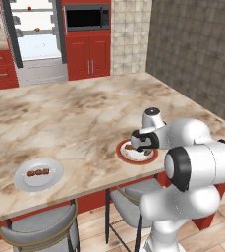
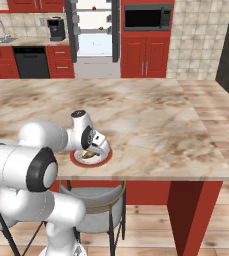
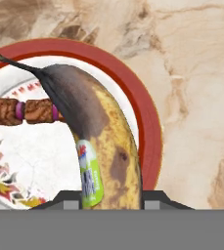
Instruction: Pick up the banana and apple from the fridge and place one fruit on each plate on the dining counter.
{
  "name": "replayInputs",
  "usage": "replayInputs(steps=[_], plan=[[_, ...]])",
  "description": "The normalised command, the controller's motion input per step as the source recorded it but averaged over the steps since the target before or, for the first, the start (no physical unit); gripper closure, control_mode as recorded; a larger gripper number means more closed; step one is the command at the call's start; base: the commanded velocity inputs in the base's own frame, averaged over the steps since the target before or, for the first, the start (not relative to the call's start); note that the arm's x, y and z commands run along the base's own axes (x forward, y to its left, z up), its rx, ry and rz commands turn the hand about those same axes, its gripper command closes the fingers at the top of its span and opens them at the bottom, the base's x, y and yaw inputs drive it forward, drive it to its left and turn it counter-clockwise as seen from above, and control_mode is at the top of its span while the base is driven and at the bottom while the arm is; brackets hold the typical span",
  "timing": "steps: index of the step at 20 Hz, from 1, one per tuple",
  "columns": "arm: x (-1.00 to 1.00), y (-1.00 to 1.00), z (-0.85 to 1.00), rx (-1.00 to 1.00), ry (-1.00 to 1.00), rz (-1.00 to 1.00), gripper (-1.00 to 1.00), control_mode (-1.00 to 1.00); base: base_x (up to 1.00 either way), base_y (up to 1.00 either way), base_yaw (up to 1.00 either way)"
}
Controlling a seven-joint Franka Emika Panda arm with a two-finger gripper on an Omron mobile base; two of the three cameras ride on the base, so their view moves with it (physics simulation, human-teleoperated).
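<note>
My gripper (image 3: pixel 111 197) is shut on the banana (image 3: pixel 103 141), a yellow fruit with dark brown patches and a sticker. It hangs low over the white plate with the wide red rim (image 3: pixel 147 127), near the front edge of the dining counter (image 1: pixel 74 113). From the base views, the gripper (image 1: pixel 142 146) (image 2: pixel 92 151) sits right above that plate (image 1: pixel 120 151) (image 2: pixel 93 163). The plain pale plate (image 1: pixel 52 167) lies to the left. Far behind, the fridge (image 1: pixel 38 47) (image 2: pixel 93 45) stands open, with the small red apple (image 1: pixel 29 8) (image 2: pixel 93 7) on an upper shelf.
A brown skewer of food (image 3: pixel 15 111) lies on the red-rimmed plate beside the banana. Grey stools (image 1: pixel 40 226) (image 1: pixel 133 197) are tucked under the counter's near edge. An orange-brown item (image 1: pixel 37 29) sits on a lower fridge shelf. A microwave (image 1: pixel 87 17) is right of the fridge.
</note>
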Motion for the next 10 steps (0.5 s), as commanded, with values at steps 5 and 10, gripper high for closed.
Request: replayInputs(steps=[5,10], plan=[[-0.01,0.0,-0.01,0.01,0.0,-0.28,1.0,-1.0,0.0,0.0,0.0],[-0.02,0.01,0.0,0.19,0.0,-0.38,1.0,-1.0,0.0,0.0,0.0]])
